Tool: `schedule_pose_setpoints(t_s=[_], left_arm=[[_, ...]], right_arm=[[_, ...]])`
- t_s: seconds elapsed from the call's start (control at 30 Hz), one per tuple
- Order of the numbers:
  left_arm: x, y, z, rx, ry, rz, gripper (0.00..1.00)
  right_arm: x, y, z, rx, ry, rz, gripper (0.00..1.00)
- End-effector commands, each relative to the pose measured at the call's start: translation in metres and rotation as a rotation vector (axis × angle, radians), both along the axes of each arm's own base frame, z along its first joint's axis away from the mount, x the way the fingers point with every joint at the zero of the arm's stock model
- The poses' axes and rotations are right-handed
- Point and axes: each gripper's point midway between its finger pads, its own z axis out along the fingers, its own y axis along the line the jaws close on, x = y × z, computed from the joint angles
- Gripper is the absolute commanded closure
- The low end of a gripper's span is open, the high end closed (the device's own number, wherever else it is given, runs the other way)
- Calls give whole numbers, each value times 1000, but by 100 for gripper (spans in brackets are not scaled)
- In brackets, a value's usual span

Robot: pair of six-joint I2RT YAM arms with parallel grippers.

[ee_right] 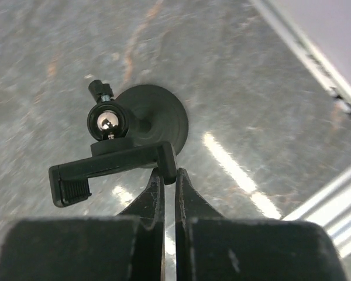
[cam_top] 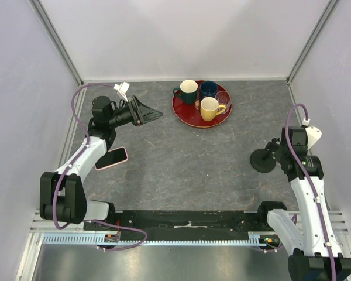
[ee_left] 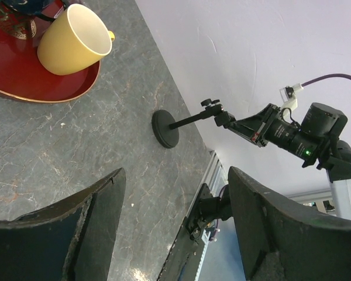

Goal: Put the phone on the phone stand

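phone (cam_top: 112,158): flat on the table (cam_top: 181,158) at left of the top view, screen up, pale pink edge showing; partly under the left arm's forearm; not held

phone stand (ee_right: 134,137): at right of the top view, disc base on the table, well apart from the phone; cradle arm at the lower middle of the right wrist view

right gripper (ee_right: 169,178): closed, fingertips meeting at the end of the cradle arm; looks pinched on the clamp's end, though cannot tell how firm

left gripper (ee_left: 175,234): jaws wide apart, nothing between them; raised above the table, aimed across toward the stand

step in hand: likely steadying or setting the stand's cradle; phone not yet picked up

next move: calls for lowering the left gripper over the phone, closing on its long edges, carrying it across to the cradle

red tray (cam_top: 184,114): upper middle of the top view; holds a green mug (cam_top: 188,91), a dark blue mug (cam_top: 209,89), a yellow mug (cam_top: 209,109), and a clear glass (cam_top: 223,98); mugs look empty
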Motion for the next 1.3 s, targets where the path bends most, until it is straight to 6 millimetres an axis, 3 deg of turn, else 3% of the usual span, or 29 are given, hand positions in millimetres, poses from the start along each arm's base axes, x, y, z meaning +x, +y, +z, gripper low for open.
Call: schedule_pose_setpoints(t_s=[0.0,0.17,0.43,0.5,0.57,0.6,0.67,0.73,1.03,1.27], left_arm=[[-3,-5,21,-32,-30,-45,23],[-1,-5,16,-30,-17,-46,24],[1,-5,13,-27,-12,-42,25],[1,-5,12,-24,-8,-41,25],[2,-5,10,-19,-4,-38,25],[2,-4,10,-18,-6,-37,25],[3,-4,9,-12,0,-34,25],[4,-3,8,-9,3,-28,26],[6,-2,6,4,14,-23,27],[5,-3,6,-3,25,-31,27]], right_arm=[[36,73,16,238,-176,305,100],[36,121,30,297,-252,471,100],[30,197,28,393,-261,626,100],[26,221,27,352,-263,632,100],[21,241,40,312,-317,600,100],[23,249,33,262,-303,565,100],[15,259,50,223,-358,476,100],[10,276,49,126,-321,464,100],[25,301,51,-7,-406,275,100],[37,289,57,-83,-418,266,100]])
